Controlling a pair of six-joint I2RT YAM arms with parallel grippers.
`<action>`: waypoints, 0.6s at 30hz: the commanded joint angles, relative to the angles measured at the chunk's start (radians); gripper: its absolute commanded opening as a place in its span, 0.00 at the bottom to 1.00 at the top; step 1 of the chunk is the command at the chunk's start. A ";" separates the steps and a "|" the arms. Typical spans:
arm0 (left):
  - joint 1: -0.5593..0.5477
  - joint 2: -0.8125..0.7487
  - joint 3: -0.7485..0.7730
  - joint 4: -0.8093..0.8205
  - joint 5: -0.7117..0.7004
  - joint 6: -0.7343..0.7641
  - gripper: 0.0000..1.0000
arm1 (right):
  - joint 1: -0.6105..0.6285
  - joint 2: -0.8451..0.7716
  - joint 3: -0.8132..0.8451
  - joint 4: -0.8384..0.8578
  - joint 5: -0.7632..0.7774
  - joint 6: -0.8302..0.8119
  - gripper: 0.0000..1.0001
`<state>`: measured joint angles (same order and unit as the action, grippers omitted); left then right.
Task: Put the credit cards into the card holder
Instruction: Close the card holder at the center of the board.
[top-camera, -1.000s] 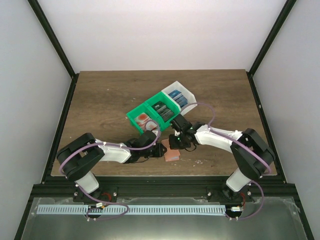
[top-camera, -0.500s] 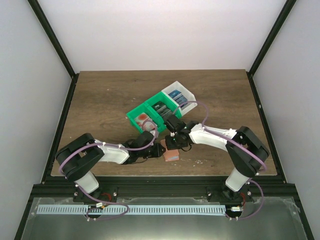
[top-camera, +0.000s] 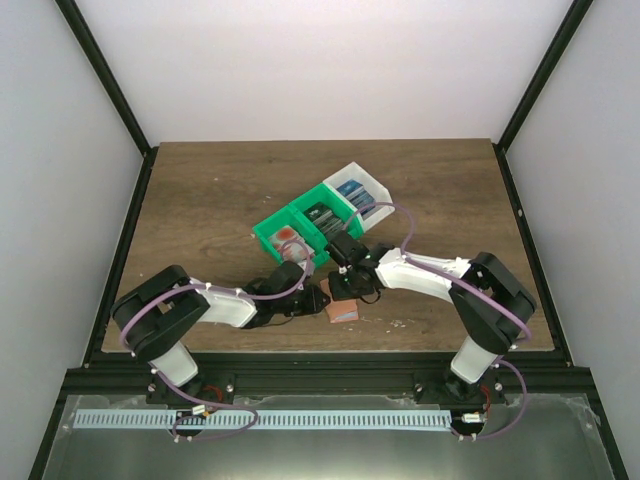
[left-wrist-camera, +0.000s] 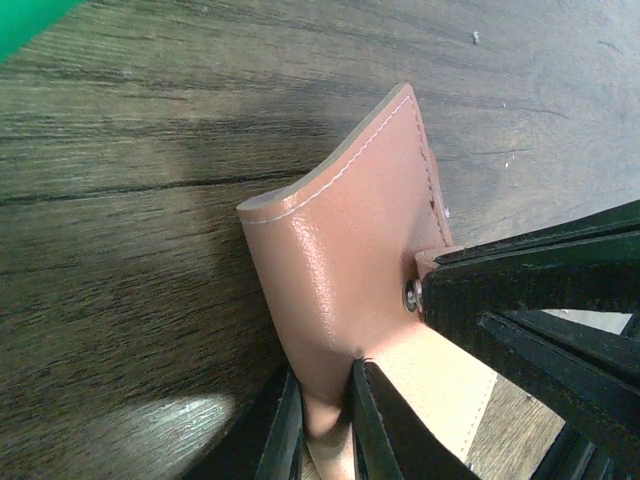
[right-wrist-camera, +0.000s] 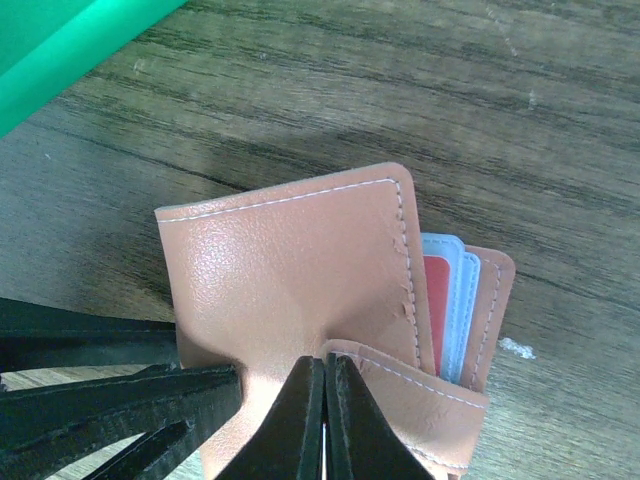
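The left gripper (left-wrist-camera: 325, 385) is clamped on the lower edge of one leather panel of the card holder (left-wrist-camera: 340, 230). In that view the panel stands up off the desk (left-wrist-camera: 120, 250). The right gripper (right-wrist-camera: 322, 370) has its fingers pressed together, with the tips at the outer panel close to the snap. The leather puckers around them, so we judge that a thin fold may be pinched, but we cannot confirm it. The card holder sits at the near middle of the desk, just in front of the green bin (top-camera: 265, 238), with both grippers meeting over it.

Handling: we rate the card holder as light, thin and pliable. The gripped panel curves under the clamp, and its glossy face looks slippery. Take hold at a stitched edge or at the snap tab, where the leather is doubled, not on the broad face. We advise one gripper to hold the pocket open while the other feeds.

Two credit cards (right-wrist-camera: 437, 300), one red and one pale blue, show edge-on in the pocket in the right wrist view. More sit in the green bin and in the white bin (top-camera: 375, 185) beyond it. We judge them stiff, smooth and flat. Grip one by a short edge, and expect it to skid if it is pushed askew against the pocket mouth.
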<state>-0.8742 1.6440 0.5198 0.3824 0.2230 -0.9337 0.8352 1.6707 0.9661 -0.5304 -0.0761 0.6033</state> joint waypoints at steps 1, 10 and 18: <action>0.005 0.057 -0.030 -0.084 -0.007 -0.002 0.17 | 0.082 0.155 -0.095 0.025 -0.158 0.022 0.00; 0.007 0.071 -0.033 -0.071 0.006 -0.002 0.17 | 0.082 0.206 -0.095 0.048 -0.153 0.037 0.01; 0.009 0.074 -0.038 -0.061 0.013 -0.002 0.16 | 0.082 0.242 -0.084 0.073 -0.170 0.064 0.01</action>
<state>-0.8627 1.6547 0.5129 0.4118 0.2504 -0.9398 0.8413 1.6886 0.9752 -0.5426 -0.0666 0.6369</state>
